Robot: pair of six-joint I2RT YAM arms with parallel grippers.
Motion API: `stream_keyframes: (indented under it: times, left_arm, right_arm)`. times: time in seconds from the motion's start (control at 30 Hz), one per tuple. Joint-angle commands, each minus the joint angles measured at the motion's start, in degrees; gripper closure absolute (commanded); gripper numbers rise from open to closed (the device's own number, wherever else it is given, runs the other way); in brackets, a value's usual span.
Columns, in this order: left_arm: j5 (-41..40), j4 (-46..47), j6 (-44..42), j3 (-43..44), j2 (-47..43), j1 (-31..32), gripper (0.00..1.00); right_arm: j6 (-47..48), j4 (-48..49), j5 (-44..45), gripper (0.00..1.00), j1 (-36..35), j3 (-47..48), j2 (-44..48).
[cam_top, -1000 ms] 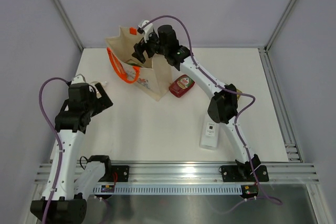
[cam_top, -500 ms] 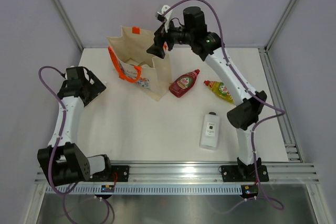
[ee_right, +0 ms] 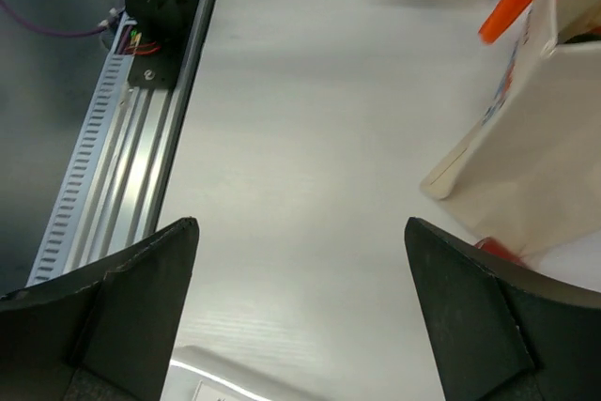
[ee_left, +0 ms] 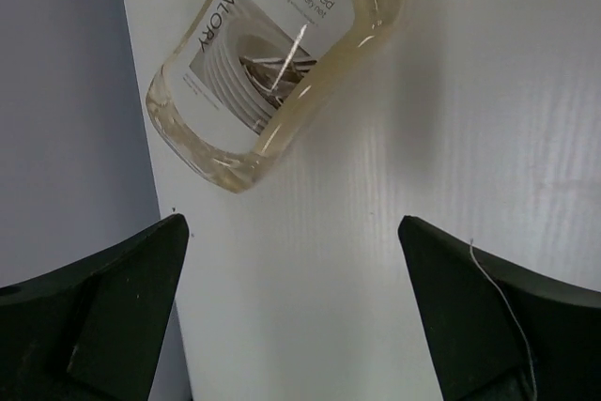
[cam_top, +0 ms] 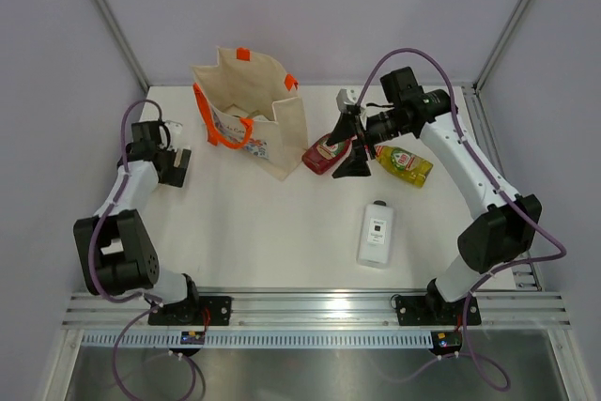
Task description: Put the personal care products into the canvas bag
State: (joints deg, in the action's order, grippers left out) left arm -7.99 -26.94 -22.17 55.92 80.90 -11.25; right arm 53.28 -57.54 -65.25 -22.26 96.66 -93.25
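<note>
The cream canvas bag (cam_top: 252, 110) with orange handles stands at the back left; its side shows in the right wrist view (ee_right: 554, 129). A red bottle (cam_top: 326, 152) lies just right of it, then a green-and-yellow bottle (cam_top: 404, 164). A flat white bottle (cam_top: 376, 234) lies nearer the front. A clear pale-yellow bottle (ee_left: 272, 53) lies by the table's left edge, just ahead of my left gripper (ee_left: 291, 223), which is open and empty (cam_top: 176, 162). My right gripper (cam_top: 349, 149) is open and empty above the red bottle's neck (ee_right: 300, 223).
The table's left edge and grey wall (ee_left: 66, 91) run close beside the clear bottle. The aluminium rail (cam_top: 310, 307) with both arm bases lines the front edge. A frame rail (cam_top: 498, 176) borders the right side.
My right arm has come away from above the bag and swung right and down beside the red bottle. My left arm has swung back and left to the table's left edge.
</note>
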Motion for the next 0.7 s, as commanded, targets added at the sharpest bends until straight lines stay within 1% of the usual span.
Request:
stream_keyframes:
  times: [0.0, 0.1, 0.13, 0.17, 0.23, 0.33, 0.4, 0.47, 0.53, 0.63, 0.67]
  left_arm:
    - [-1.6, 7.5, -13.7, 3.4, 6.3, -2.0, 0.01]
    - [-1.6, 6.5, -17.5, 8.8, 12.4, -3.0, 0.01]
    - [-1.8, 5.8, -19.5, 11.6, 14.0, -3.0, 0.01]
    - [-2.4, 4.5, -20.0, 13.1, 17.0, -2.9, 0.01]
    - [-2.9, 3.6, -20.7, 15.5, 19.9, -3.0, 0.01]
    - [-1.7, 2.5, -19.8, 19.0, 25.8, -3.1, 0.01]
    - [0.3, -0.1, -19.0, 22.4, 30.9, -3.0, 0.01]
    - [1.2, -3.5, -17.9, 26.2, 34.0, -3.0, 0.01]
    - [2.4, -6.0, -16.7, 27.7, 36.2, -2.9, 0.02]
    - [4.3, -6.8, -15.5, 27.1, 36.1, -3.0, 0.01]
    - [6.2, -7.6, -15.1, 26.6, 35.7, -3.1, 0.01]
  right_arm:
    - [14.1, -14.0, -5.1, 0.01, 3.1, -0.5, 0.0]
    - [15.3, -16.0, -5.1, 0.01, 4.7, -1.5, 0.1]
    - [14.7, -15.9, -5.1, 0.00, 4.9, -1.7, 0.2]
    - [14.1, -15.4, -5.1, 0.01, 5.0, -2.3, 0.1]
    - [11.0, -14.2, -5.0, 0.01, 5.1, -2.4, 0.0]
    - [7.2, -11.3, -4.7, 0.00, 5.2, -1.7, -0.1]
    - [5.7, -10.4, -4.4, 0.01, 5.2, -0.7, 0.0]
    - [4.4, -9.3, -3.8, 0.01, 5.1, -0.4, 0.4]
    - [2.3, -7.5, -3.8, 0.01, 5.2, -0.7, 0.8]
    - [-0.8, -4.4, -4.2, 0.00, 5.3, -1.9, 2.0]
    - [-1.5, -3.6, -4.4, 0.01, 5.5, -2.7, 2.5]
